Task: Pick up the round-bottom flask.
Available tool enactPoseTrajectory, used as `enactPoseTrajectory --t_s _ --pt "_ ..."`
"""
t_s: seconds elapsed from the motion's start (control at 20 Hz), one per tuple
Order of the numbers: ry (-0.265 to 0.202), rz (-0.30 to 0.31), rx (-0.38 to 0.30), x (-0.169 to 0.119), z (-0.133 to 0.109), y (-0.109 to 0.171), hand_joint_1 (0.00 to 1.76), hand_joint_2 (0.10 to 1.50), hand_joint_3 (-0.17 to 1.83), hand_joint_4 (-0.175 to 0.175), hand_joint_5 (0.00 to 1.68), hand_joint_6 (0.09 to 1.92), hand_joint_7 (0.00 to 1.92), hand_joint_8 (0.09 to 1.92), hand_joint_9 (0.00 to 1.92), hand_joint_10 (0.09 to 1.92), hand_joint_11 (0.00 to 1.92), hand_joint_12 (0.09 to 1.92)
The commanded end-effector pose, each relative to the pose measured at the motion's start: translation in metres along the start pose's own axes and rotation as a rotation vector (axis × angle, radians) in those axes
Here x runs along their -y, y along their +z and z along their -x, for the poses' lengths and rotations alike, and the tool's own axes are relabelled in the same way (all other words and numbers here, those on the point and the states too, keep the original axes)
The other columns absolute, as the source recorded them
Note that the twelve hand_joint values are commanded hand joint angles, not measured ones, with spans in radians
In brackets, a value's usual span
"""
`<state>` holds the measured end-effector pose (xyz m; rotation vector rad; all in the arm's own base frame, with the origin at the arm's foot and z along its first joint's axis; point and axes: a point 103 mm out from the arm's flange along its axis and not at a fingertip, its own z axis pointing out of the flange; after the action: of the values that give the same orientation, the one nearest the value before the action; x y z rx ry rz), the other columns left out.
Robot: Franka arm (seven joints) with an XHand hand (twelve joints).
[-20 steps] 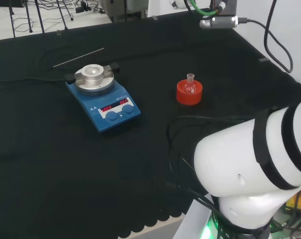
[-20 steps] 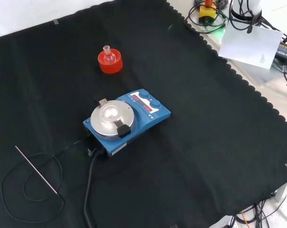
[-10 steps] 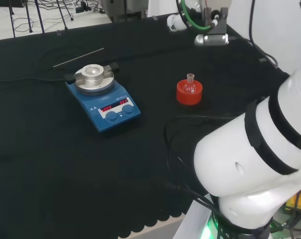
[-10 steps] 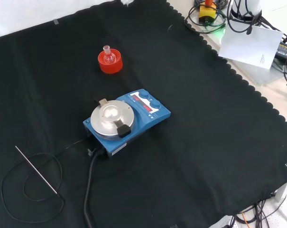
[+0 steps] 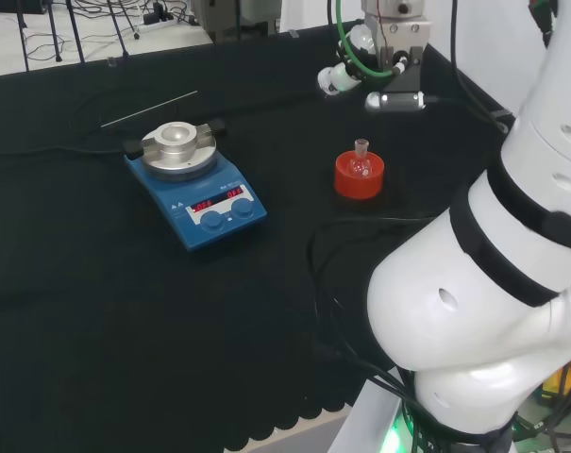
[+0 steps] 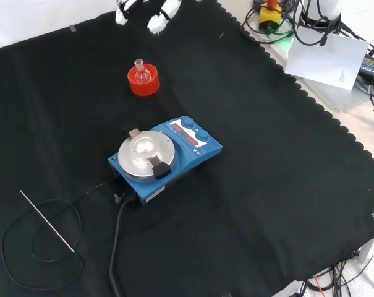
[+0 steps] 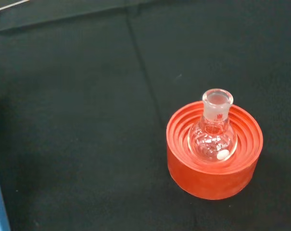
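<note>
Approach step, by my read: nothing grasped yet. Your hand (image 6: pixel 157 17) shows in the front view at the far edge of the bench (image 6: pixel 285 185), white fingers (image 6: pixel 121 15) hanging down, well apart from the target. Fingers look straight and spread; they hold nothing.

The round-bottom flask (image 7: pixel 213 134) sits upright in a red ribbed stand (image 7: pixel 210 171), neck up, bulb nested in the stand's centre. In the front view the flask (image 6: pixel 139 69) and stand (image 6: pixel 143 83) lie toward the far edge of the cloth, between your hand and the blue hotplate stirrer (image 6: pixel 165 158). In the head view the flask (image 5: pixel 361 156) is just right of centre, with the arm's wrist hardware above and beyond it.

Contents: the flask looks empty; the glass is clear, with no liquid line that I can make out. The stirrer's metal top plate (image 6: pixel 145 153) carries no vessel.

Also on the cloth: a thin metal rod (image 6: pixel 47 221) with a looped black cable (image 6: pixel 26 260) near the front left corner in the front view. Well clear of your path.

Next move, as I judge it: bring the hand down over the stand and close round the neck or the upper bulb. The neck is short and the stand's rim stands close about the bulb, so there is little room for fingers. Lift straight up so the stand is not dragged along.
</note>
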<state>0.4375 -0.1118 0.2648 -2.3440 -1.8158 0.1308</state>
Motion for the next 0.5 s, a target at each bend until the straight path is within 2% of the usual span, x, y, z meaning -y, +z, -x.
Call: enactPoseTrajectory --t_s 0.05,0.25,0.5 --pt "0.041 -0.010 -0.044 -0.025 0.015 0.025 0.57 1.01 0.22 -0.046 0.45 0.09 0.27 0.64 0.37 0.71 0.06 1.38" --pt "0.054 -0.026 -0.079 -0.032 0.024 0.039 0.66 0.93 0.25 -0.046 0.46 0.09 0.27 0.64 0.39 0.70 0.08 1.38" --pt "0.078 -0.055 -0.101 -0.039 0.031 0.055 0.77 0.75 0.48 -0.047 0.49 0.09 0.28 0.65 0.41 0.70 0.09 1.38"
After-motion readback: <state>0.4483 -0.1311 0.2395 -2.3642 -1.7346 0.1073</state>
